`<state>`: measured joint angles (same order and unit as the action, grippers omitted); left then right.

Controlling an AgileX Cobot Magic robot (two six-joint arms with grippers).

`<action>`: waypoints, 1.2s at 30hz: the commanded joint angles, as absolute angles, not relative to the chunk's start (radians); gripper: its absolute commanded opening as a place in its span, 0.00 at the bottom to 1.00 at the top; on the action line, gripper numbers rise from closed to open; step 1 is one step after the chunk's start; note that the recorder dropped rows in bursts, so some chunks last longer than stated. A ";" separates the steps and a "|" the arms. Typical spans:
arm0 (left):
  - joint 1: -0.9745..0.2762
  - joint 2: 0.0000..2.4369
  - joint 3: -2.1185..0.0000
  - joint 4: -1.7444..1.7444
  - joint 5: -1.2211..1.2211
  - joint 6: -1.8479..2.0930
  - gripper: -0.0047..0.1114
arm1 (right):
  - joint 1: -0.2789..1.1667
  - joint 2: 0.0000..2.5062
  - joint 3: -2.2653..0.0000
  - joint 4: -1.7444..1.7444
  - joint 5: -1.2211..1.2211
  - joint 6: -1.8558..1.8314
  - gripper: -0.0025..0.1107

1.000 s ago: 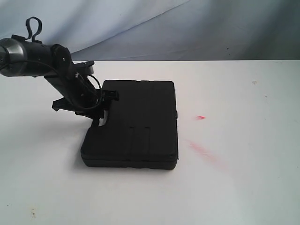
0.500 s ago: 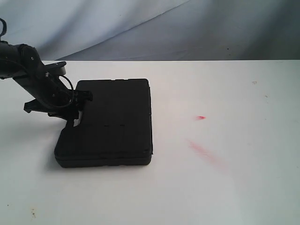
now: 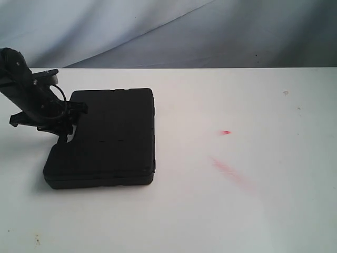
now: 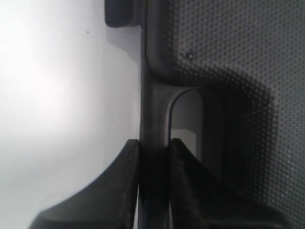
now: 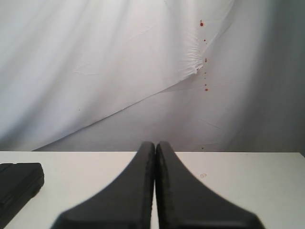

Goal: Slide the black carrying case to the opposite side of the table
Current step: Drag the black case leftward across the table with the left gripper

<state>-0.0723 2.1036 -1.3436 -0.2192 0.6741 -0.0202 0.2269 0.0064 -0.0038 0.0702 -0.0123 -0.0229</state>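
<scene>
The flat black case [image 3: 105, 139] lies on the white table [image 3: 237, 211] at the left of the exterior view. My left gripper [image 3: 67, 138] stands at the case's left edge, shut on the handle bar. In the left wrist view the two fingers [image 4: 125, 181] clamp the thin bar [image 4: 153, 119] of the cut-out handle, with the dotted lid [image 4: 238, 57] beside it. The left gripper [image 4: 153, 145] holds the bar between its tips. My right gripper [image 5: 155, 145] is shut with nothing in it, above the table; a corner of the case [image 5: 16, 183] shows in that view.
Red marks [image 3: 226, 167] stain the table right of the case, with a smaller red spot [image 3: 225, 132] above them. A grey-white cloth backdrop [image 3: 184, 31] hangs behind the table's far edge. Small specks [image 3: 37, 240] dot the near left.
The left arm has drawn the case steadily leftward across the table, still gripping the handle. The case sits well left of where it was a second ago.
</scene>
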 commanded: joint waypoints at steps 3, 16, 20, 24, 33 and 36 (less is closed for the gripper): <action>-0.045 2.121 -1.327 -0.147 0.711 0.007 0.04 | 0.219 0.000 0.000 0.054 -0.010 -0.027 0.02; 0.008 2.121 -1.327 -0.148 0.721 0.034 0.04 | 0.219 0.000 0.000 0.054 -0.010 -0.027 0.02; 0.013 2.121 -1.327 -0.148 0.713 0.039 0.04 | 0.219 0.000 0.000 0.054 -0.010 -0.027 0.02; 0.013 2.121 -1.327 -0.148 0.711 0.039 0.04 | 0.219 0.000 0.000 0.054 -0.010 -0.027 0.02; 0.013 2.121 -1.327 -0.147 0.713 0.039 0.09 | 0.219 0.000 0.000 0.054 -0.010 -0.027 0.02; 0.013 2.121 -1.327 -0.147 0.711 0.039 0.17 | 0.219 0.000 0.000 0.054 -0.010 -0.027 0.02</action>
